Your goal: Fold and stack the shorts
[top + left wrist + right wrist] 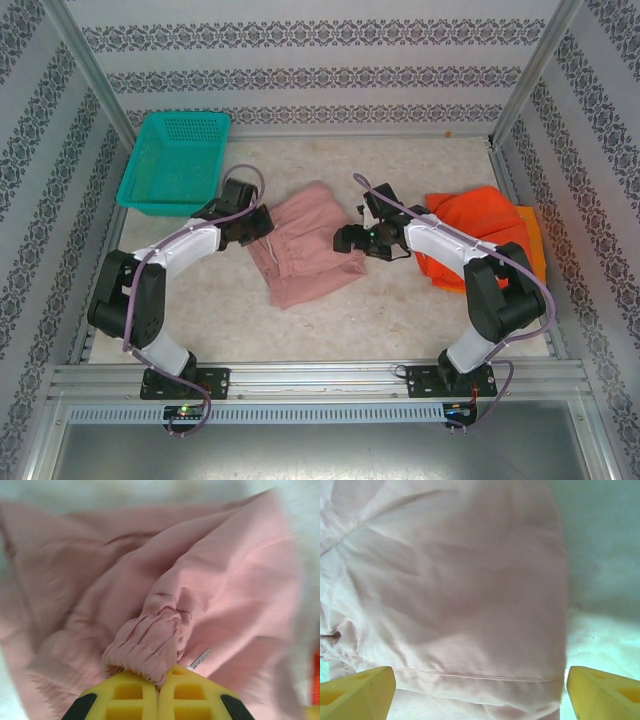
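The dusty pink shorts lie crumpled in the middle of the table. My left gripper is at their left edge, shut on the gathered waistband; the yellow fingers pinch the bunched cloth. My right gripper is at the right edge of the pink shorts, open wide, its fingers on either side of a hemmed leg edge. The red-orange shorts lie at the right on top of the yellow-orange shorts, behind the right arm.
A teal mesh basket stands at the back left. Patterned walls and metal posts close in the table on three sides. A metal rail runs along the near edge.
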